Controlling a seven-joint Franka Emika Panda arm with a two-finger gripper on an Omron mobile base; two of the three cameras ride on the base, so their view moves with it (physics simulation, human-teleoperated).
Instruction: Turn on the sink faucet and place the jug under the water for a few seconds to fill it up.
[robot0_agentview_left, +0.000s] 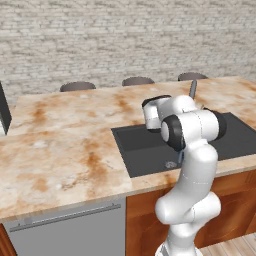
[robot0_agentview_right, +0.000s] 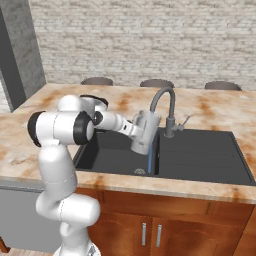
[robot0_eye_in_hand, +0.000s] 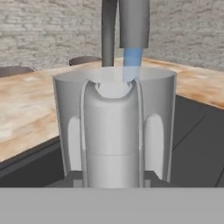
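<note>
Holding the jug (robot0_eye_in_hand: 114, 127) under the running faucet (robot0_agentview_right: 167, 107) leaves little room for error, since the blue stream of water (robot0_eye_in_hand: 131, 61) enters near the far rim of the jug's mouth rather than its middle. A small drift of the hand away from the spout would likely send the water down the outside wall into the sink (robot0_agentview_right: 200, 155); in the right base view a blue line also shows below the jug, so either some water misses or it merely shows through the translucent wall, and I cannot tell which. The gripper (robot0_agentview_right: 136, 131) is closed on the jug's loop handle, a narrow hold to one side of the body, so as the jug fills and grows heavier it may swing or tip about that handle. Lifting the jug too high risks knocking its rim against the spout tip, which hangs just above it.

The arm rises from the base in front of the marble counter (robot0_agentview_left: 65, 145), with its elbow bent high and its forearm running roughly level out over the near edge of the black basin. The wrist points toward the faucet, and the jug hangs above the basin floor, roughly upright, slightly tilted in the right base view.
</note>
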